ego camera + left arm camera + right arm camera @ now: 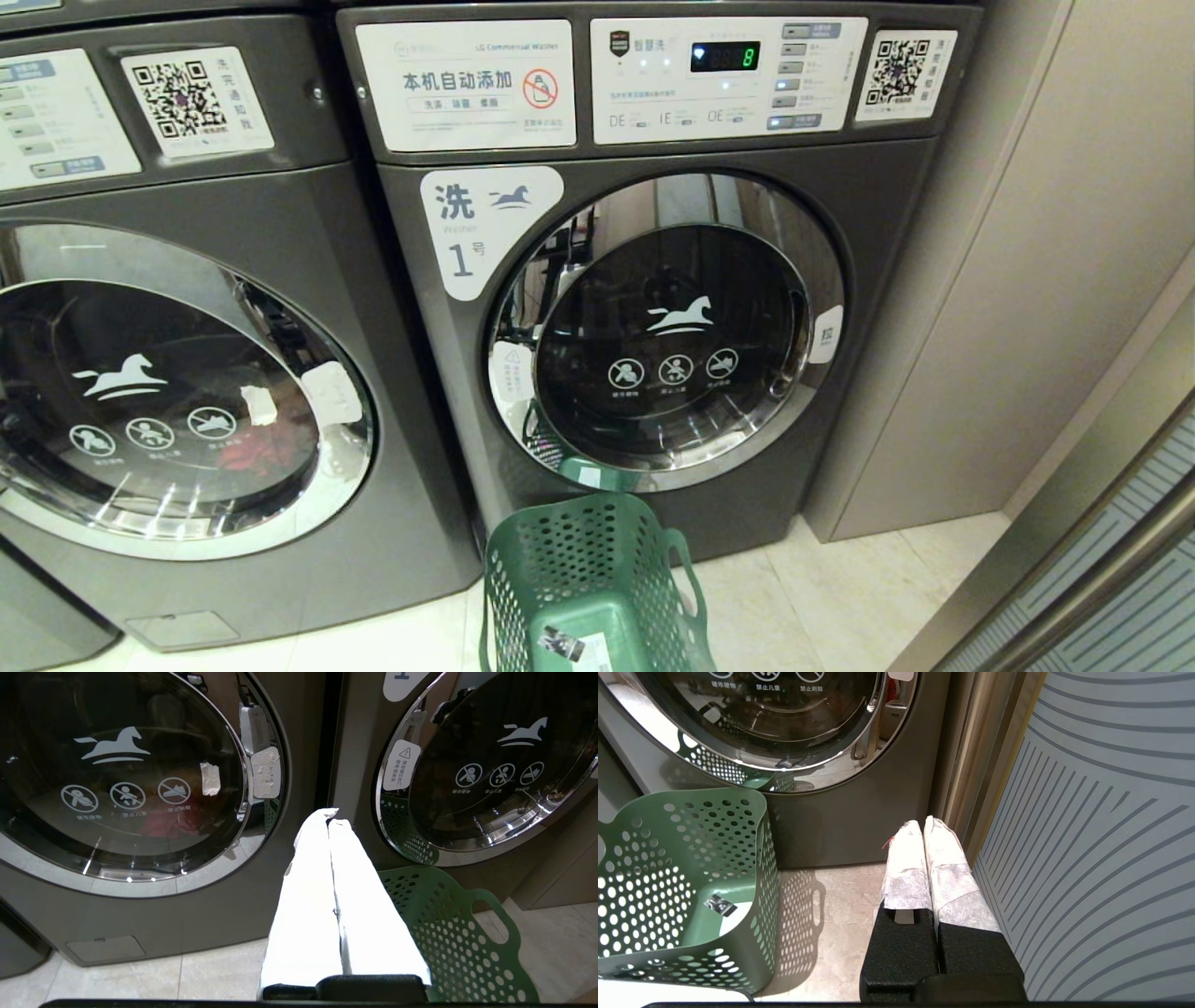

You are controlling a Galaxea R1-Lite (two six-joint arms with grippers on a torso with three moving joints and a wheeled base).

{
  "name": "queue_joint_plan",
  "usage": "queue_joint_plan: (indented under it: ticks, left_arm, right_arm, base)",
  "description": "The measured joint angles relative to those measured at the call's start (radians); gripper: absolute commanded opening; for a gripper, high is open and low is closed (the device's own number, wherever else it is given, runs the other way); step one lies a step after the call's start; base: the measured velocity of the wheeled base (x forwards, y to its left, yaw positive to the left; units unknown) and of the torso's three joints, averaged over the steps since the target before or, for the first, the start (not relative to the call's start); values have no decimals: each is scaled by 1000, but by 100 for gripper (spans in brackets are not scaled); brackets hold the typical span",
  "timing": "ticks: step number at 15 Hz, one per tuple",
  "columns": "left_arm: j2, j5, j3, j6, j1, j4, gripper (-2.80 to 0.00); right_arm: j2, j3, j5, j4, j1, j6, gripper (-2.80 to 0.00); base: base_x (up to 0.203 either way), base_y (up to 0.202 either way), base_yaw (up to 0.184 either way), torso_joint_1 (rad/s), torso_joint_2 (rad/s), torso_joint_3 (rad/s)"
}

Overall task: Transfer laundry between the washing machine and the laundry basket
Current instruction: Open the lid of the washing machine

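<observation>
Two dark grey front-loading washing machines stand side by side with their round glass doors shut. The left one (373, 280) shows red laundry (257, 453) behind its glass; the right one (878, 233) bears a label with a 1. The green perforated laundry basket (579, 569) stands on the floor in front of the right machine, with only a sticker on its base. My left gripper (329, 814) is shut and holds nothing; it points at the gap between the machines, beside the basket (448, 924). My right gripper (923, 823) is shut and holds nothing, low to the right of the basket (691, 858).
A beige wall panel (1027, 280) closes off the right of the machine labelled 1. A striped glass panel (1101, 812) stands close beside my right gripper. Pale floor tiles (840, 597) lie between the basket and that panel.
</observation>
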Motion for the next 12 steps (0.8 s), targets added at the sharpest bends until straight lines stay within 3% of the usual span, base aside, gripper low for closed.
queue_joint_plan:
  ticks: [1,2,3,6,9,10,12]
  left_arm:
    - [64,0,-30,-15,1,-10,-280]
    - [135,0,-63,-36,1,-17,-33]
    - [211,0,-94,-63,2,-23,0]
    - [445,-4,-146,-171,21,-48,0]
    - [681,-58,-127,-231,112,-219,0]
    - [757,-106,-105,-237,155,-311,0]
    - [884,-277,-42,-240,258,-498,0]
  right_arm:
    - [0,0,0,0,0,2,-280]
    - [0,1,0,0,0,3,-280]
    - [0,1,-1,0,0,3,-280]
    - [0,1,0,0,0,4,-280]
    - [0,1,0,0,0,5,-280]
    - [0,1,0,0,0,4,-280]
    - [0,0,0,0,0,5,-280]
  base:
    - [0,0,0,0,0,0]
    - [0,0,0,0,0,0]
    - [0,0,0,0,0,0]
    - [0,0,0,0,0,0]
    - [0,0,0,0,0,0]
    - [0,0,0,0,0,0]
    - [0,0,0,0,0,0]
